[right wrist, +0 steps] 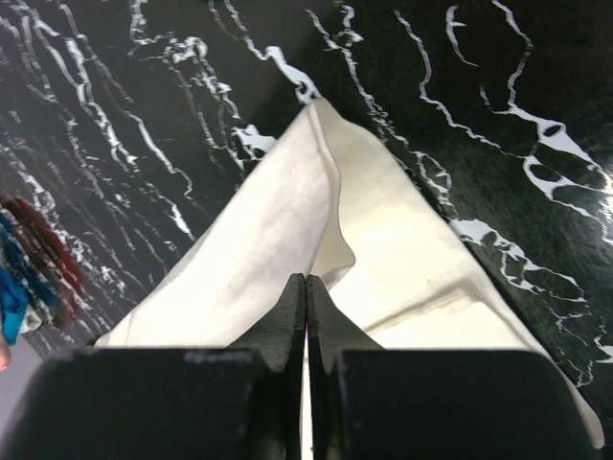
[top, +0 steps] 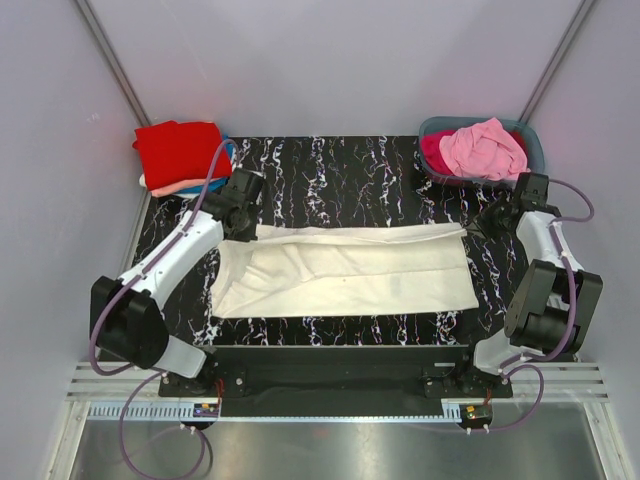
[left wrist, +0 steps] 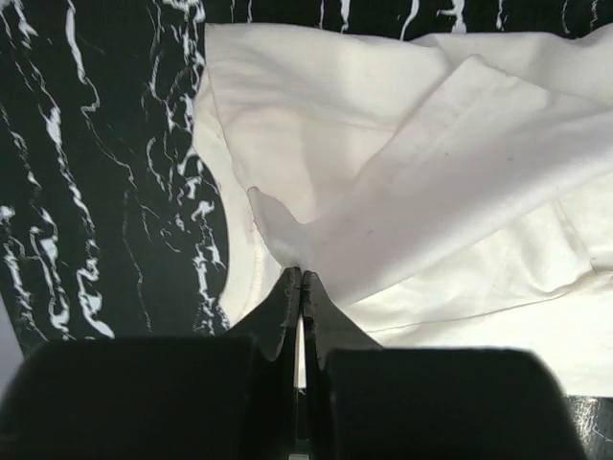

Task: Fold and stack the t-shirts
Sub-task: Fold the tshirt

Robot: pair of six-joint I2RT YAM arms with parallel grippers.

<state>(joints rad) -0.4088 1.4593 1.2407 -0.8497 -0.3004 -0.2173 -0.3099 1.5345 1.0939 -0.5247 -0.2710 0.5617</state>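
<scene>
A large cream t-shirt (top: 350,270) lies lengthwise across the black marbled table (top: 340,170), folded into a long band. My left gripper (top: 243,232) is shut on its far left edge; in the left wrist view the closed gripper (left wrist: 301,278) pinches a fold of the cream cloth (left wrist: 402,172). My right gripper (top: 480,226) is shut on the far right corner; in the right wrist view the closed gripper (right wrist: 306,283) pinches the cream cloth (right wrist: 287,220). A folded red shirt (top: 180,148) tops a stack with salmon and blue layers at the back left.
A grey-blue tub (top: 533,140) at the back right holds a pink shirt (top: 487,148) and a magenta one (top: 435,152). The stack's red and blue edges (right wrist: 24,264) show at the left of the right wrist view. Grey walls enclose the table.
</scene>
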